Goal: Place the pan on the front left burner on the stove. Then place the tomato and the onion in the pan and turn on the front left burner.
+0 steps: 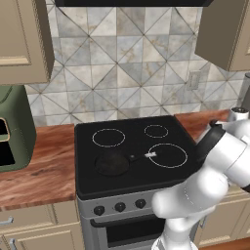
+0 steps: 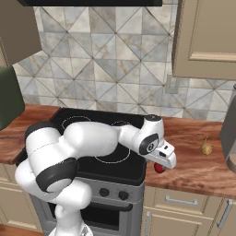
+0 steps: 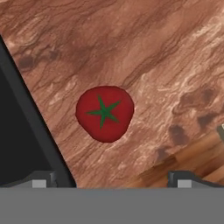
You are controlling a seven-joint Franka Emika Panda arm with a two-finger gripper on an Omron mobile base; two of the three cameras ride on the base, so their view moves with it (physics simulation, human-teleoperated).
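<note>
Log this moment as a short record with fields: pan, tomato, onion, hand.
pan: on the stove's front left burner, nothing in it
tomato: on the wooden counter just right of the stove, green stem up
onion: on the same counter, farther right, apart from the tomato
hand: open, above the tomato, holding nothing

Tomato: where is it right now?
The tomato lies on the wooden counter just right of the stove, under the open gripper, left of the onion.
</note>
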